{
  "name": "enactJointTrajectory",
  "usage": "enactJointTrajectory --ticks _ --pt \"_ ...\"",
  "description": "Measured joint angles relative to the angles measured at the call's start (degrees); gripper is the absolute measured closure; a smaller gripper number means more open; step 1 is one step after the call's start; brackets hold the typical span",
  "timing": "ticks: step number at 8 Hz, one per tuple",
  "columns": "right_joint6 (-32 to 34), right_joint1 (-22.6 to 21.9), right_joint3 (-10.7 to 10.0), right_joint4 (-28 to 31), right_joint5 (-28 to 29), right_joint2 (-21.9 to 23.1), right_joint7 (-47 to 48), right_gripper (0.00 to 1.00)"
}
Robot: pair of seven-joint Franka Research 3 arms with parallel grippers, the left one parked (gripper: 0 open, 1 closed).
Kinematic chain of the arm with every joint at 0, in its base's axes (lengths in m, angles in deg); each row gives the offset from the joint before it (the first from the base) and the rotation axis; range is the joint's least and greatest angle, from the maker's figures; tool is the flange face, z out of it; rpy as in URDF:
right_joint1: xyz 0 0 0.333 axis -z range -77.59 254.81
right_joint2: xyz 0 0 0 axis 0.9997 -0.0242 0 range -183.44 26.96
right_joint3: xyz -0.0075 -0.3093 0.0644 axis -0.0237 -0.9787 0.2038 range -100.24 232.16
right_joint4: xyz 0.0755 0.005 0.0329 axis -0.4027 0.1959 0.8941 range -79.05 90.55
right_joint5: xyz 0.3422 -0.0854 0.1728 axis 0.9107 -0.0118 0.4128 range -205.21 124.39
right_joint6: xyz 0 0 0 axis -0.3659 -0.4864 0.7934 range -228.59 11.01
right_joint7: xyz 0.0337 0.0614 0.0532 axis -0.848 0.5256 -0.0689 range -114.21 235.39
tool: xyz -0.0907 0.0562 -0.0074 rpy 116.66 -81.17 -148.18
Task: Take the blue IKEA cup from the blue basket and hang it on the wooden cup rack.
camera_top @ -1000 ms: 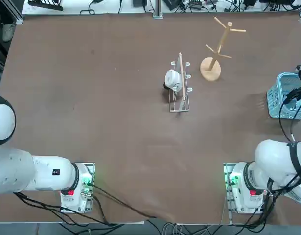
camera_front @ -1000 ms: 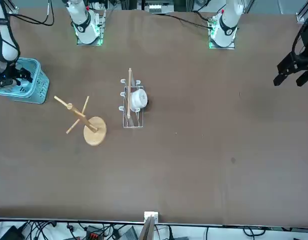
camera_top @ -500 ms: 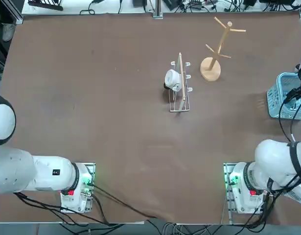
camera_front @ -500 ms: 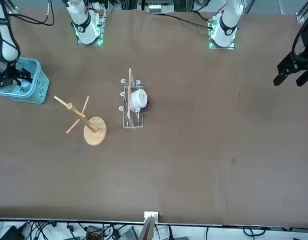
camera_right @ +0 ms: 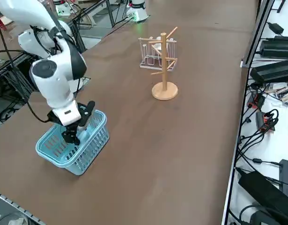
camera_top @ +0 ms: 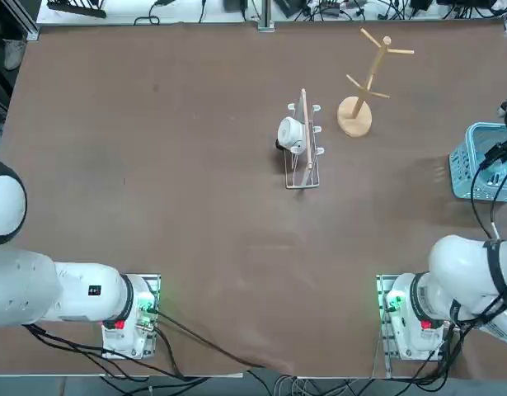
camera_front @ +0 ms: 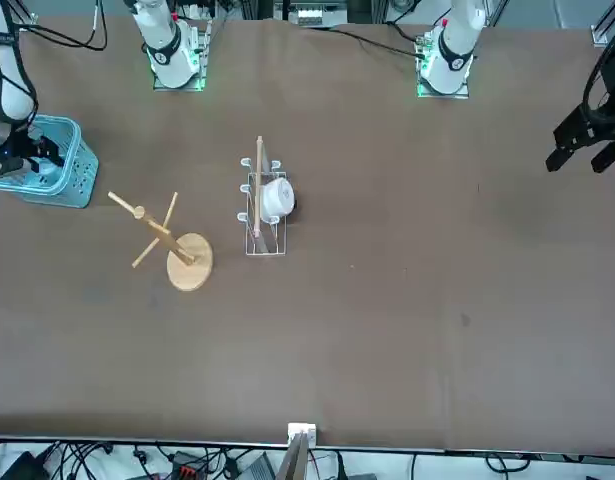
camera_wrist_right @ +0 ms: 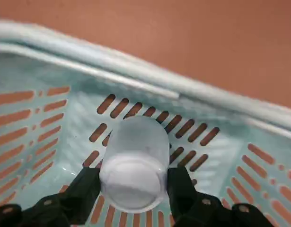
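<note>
Brown tabletop, cables round the edges. Basket: light-blue, slotted, at your right-hand table edge. Cup: pale blue plastic, upright in the basket. Right gripper: down inside the basket, one finger either side of the cup body, at or very near its wall; whether they press it you cannot tell. Handling, by judgement: light, stiff, smooth, likely slippery; take it across the body and keep the handle free. Rack: wooden, upright, well apart from the basket, pegs bare.
</note>
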Motion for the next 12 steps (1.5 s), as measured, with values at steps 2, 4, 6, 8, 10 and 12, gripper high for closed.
enactJointTrajectory --ticks 2,4,6,8,10,12 --pt "6.8 -0.9 0.2 -2.1 0.0 5.3 0.0 0.19" --pt "16.7 -0.9 0.2 -6.4 0.0 9.4 -0.2 0.19" --pt "27.1 -2.3 0.2 -14.1 0.3 10.5 -0.4 0.19" --pt "35.5 -4.3 0.3 -21.2 3.4 10.5 -0.4 0.19" --pt "44.6 -7.1 0.4 -28.8 9.9 10.2 -0.4 0.19" --pt "52.3 -8.4 0.4 -34.1 19.4 9.3 -0.4 0.19"
